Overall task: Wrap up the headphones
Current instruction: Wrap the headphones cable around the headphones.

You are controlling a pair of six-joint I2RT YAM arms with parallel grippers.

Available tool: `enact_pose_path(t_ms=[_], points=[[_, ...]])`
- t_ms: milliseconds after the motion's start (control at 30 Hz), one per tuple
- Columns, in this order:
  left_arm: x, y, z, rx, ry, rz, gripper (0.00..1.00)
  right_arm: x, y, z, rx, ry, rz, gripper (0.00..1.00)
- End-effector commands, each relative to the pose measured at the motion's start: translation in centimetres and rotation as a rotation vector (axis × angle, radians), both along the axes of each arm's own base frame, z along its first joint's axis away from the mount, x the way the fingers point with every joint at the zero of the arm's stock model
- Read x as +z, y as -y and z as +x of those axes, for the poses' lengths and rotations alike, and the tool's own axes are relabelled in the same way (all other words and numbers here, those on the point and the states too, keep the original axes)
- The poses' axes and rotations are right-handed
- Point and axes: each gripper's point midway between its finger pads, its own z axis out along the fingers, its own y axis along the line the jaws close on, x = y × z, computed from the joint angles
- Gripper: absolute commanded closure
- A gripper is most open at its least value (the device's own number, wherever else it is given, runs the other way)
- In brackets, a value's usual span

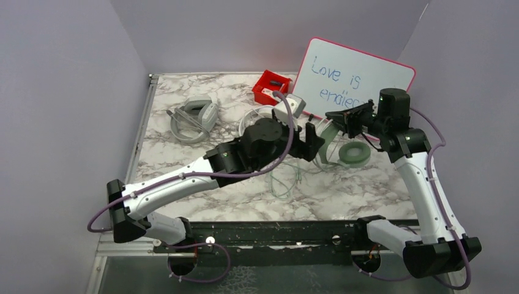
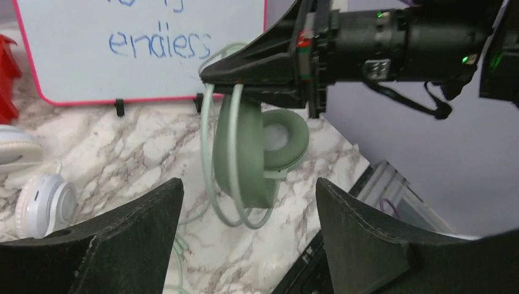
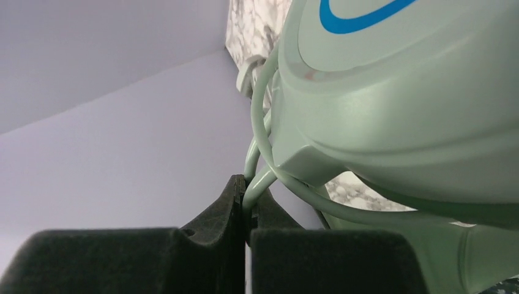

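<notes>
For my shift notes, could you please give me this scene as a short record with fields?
Right gripper: shut on cable of green headphones, which hang from it
Left gripper: open, facing the hanging headphones, not touching
Other headphones: white pair, grey pair, both lying on table
Background: whiteboard, red bin

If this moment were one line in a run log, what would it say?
right gripper: shut on cable of mint headphones, hanging below | left gripper: open, facing them

My left fingers [image 2: 110, 245] are matt black plastic, faintly grainy. The mint headphones [image 2: 242, 153] have smooth, satin plastic shells and a soft matt ear pad [image 2: 283, 139]. The table [image 2: 122, 147] is marble-patterned, the whiteboard [image 2: 79, 55] glossy.
</notes>
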Motion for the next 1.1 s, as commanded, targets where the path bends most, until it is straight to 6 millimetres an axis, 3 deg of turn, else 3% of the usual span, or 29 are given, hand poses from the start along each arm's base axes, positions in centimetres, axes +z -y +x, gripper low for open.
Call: enact_pose_path(t_ms=[0, 167, 400, 700, 800, 1067], points=[[1.3, -0.5, 2.1, 0.327, 0.144, 0.131, 0.24, 2.5, 1.5, 2.9, -0.133, 0.126, -0.012, 0.99], [0.3, 0.7, 2.1, 0.428, 0.217, 0.254, 0.35, 1.4, 1.5, 3.9, -0.145, 0.107, -0.020, 0.99], [-2.9, 2.5, 3.2, 0.467, 0.224, 0.373, 0.47, 1.1, 0.8, 4.5, -0.122, 0.091, -0.005, 0.99], [-6.8, 2.2, 4.9, 0.531, 0.204, 0.496, 0.55, 2.3, 0.5, 4.4, -0.117, 0.110, -0.011, 0.99], [-8.0, 1.7, 5.6, 0.548, 0.192, 0.517, 0.64, 2.4, 0.4, 4.3, -0.114, 0.107, -0.009, 0.99], [-10.4, 2.6, 7.0, 0.549, 0.185, 0.575, 0.56, 2.6, 0.3, 4.5, -0.116, 0.108, -0.002, 0.99]])
